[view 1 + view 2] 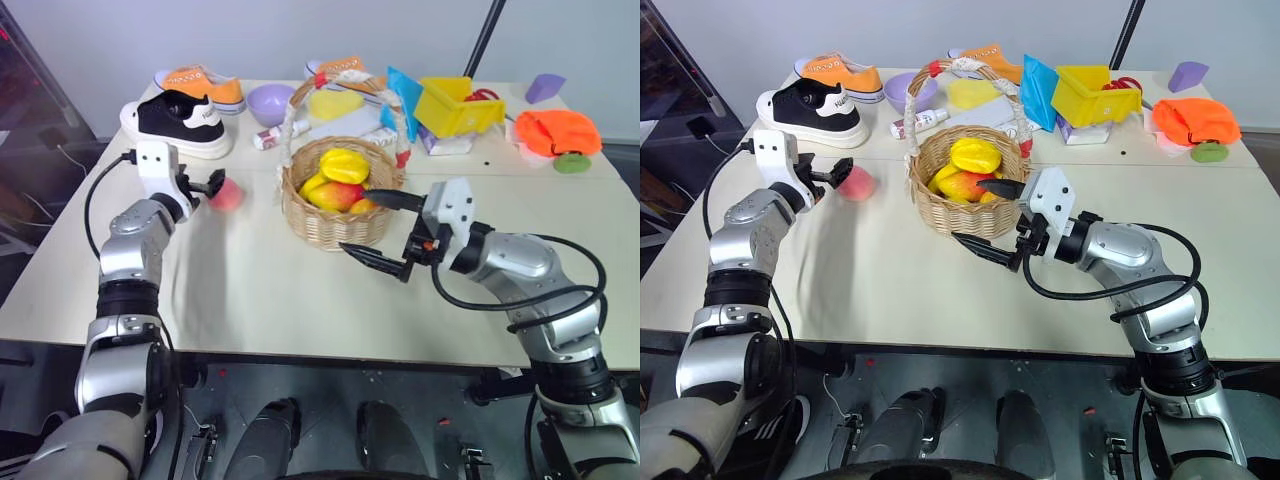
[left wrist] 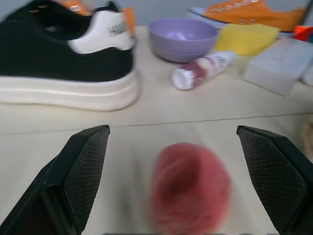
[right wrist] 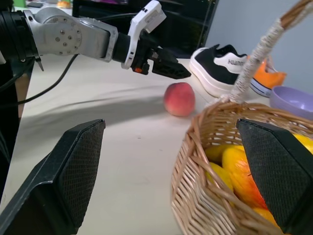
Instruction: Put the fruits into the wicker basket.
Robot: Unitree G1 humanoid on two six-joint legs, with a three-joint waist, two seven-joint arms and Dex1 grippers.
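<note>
The wicker basket (image 1: 338, 205) stands on the pale table (image 1: 250, 290) near its middle, round and tan, with its arched handle (image 1: 296, 110) wrapped in white and banded red rising over the load. The right gripper (image 1: 385, 230) is positioned at the basket's near right side, pointing toward the robot's left, with its two black fingers spread wide and nothing between them; one finger lies along the basket rim and the other sits lower, in front of the woven wall (contact with the wicker cannot be confirmed). Inside the basket lie the yellow starfruit (image 1: 343, 164) on top, the red-yellow mango (image 1: 338, 194) below it, and a further red-orange fruit (image 1: 363, 205) at the right edge. The pink peach (image 1: 227, 194) rests on the table to the left of the basket, apart from it. The left gripper (image 1: 212, 184) is higher than the peach, fingers wide apart, with the peach lying on the table below and just beyond the fingertips; no finger is pressed against it. Beyond the peach stands a black shoe (image 1: 178, 123) with a white sole, and behind it an orange shoe (image 1: 200, 86). Further back are a purple bowl (image 1: 268, 102), a small bottle (image 1: 268, 137) on its side, a yellow plastic bin (image 1: 455, 104) and an orange cloth (image 1: 556, 131).
</note>
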